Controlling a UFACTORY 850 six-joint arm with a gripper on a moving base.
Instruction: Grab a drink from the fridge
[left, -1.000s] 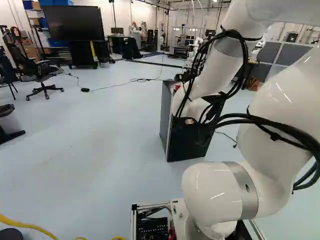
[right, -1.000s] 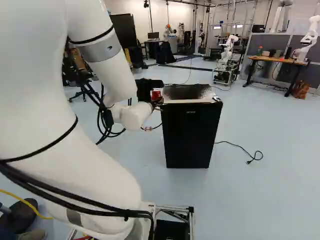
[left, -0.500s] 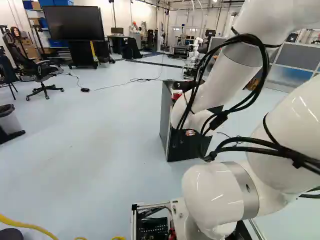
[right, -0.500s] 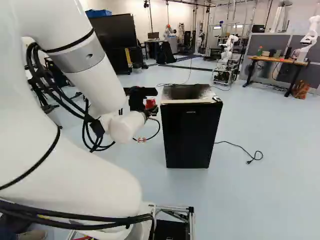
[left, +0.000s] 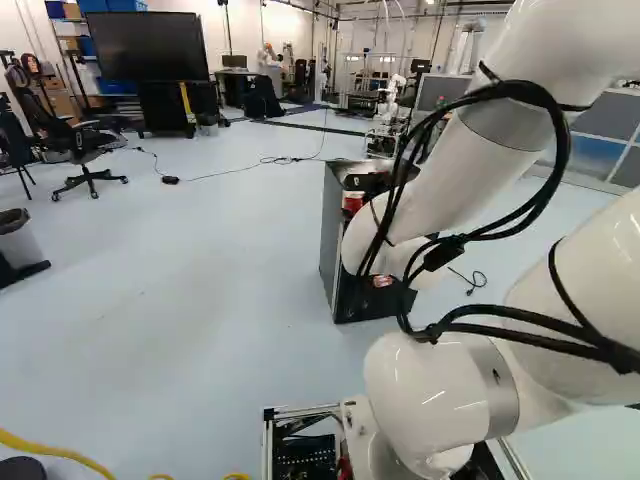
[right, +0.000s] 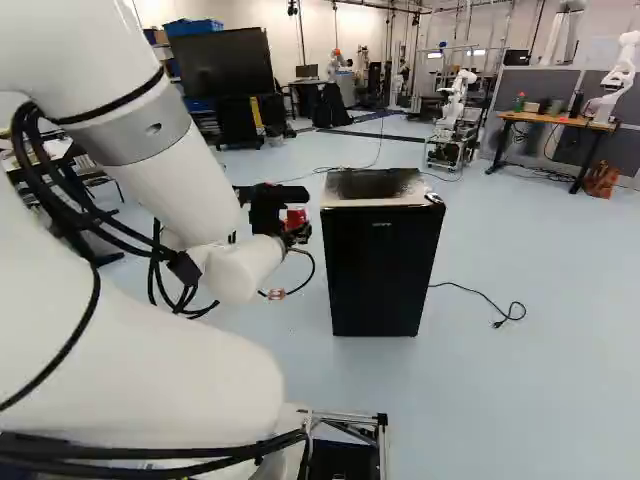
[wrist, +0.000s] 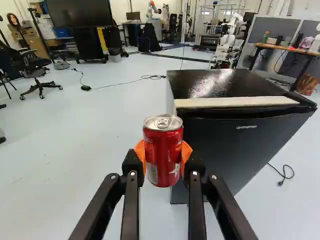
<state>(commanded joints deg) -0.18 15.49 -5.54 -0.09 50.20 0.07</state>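
One red can (wrist: 163, 151) sits upright between the jaws, gripped from both sides.

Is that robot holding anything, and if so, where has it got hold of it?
Yes: a red can, held by the sides of its body, between the orange pads of the gripper.

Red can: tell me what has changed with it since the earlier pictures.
The arm has drawn the red can, gripped in the claw, back toward the base; in the right base view it shifted left and slightly down, widening its gap from the fridge. Fridge and base stayed put.
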